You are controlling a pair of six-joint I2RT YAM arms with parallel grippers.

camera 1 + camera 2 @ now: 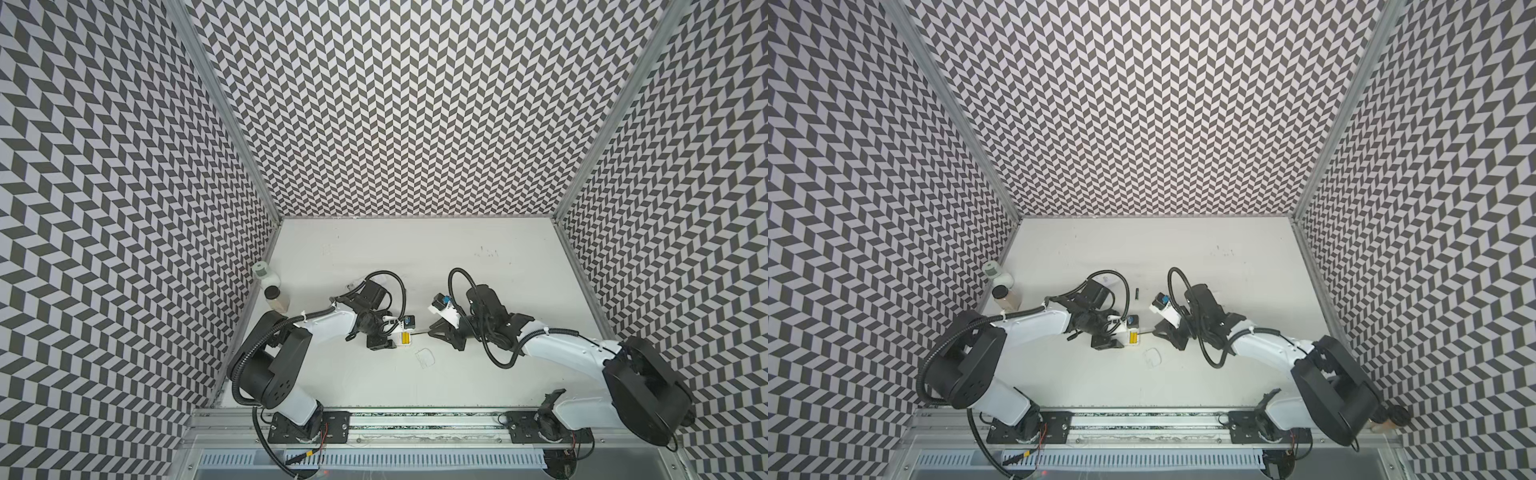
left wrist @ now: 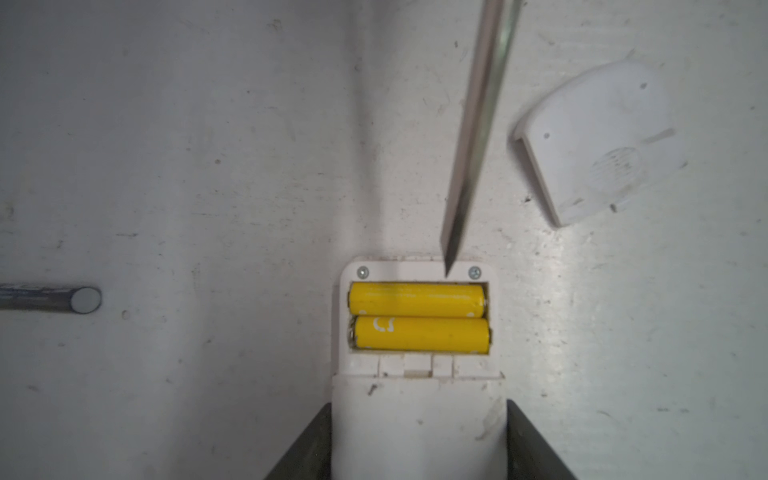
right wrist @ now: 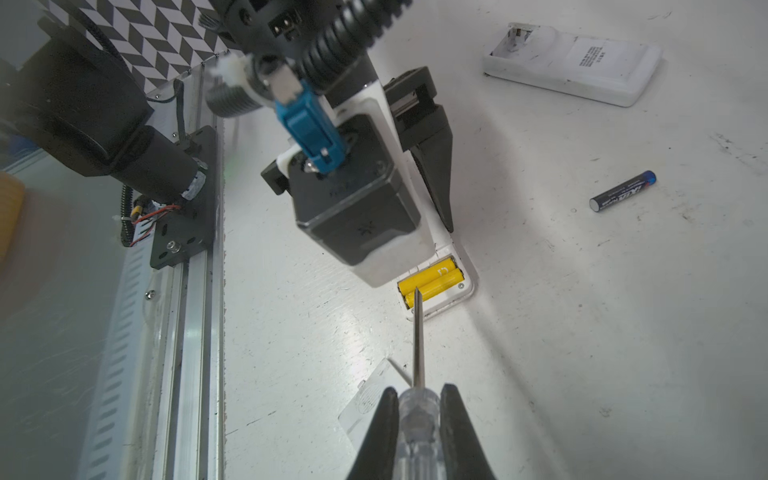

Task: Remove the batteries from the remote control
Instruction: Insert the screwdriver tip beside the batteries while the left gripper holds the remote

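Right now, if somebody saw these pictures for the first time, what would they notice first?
The two bright yellow batteries jump out, lying side by side in the open back of the white remote, which the left claw grips. A screwdriver, pinched in the right claw, points its tip right at their edge. A black battery lies loose on the table nearby.
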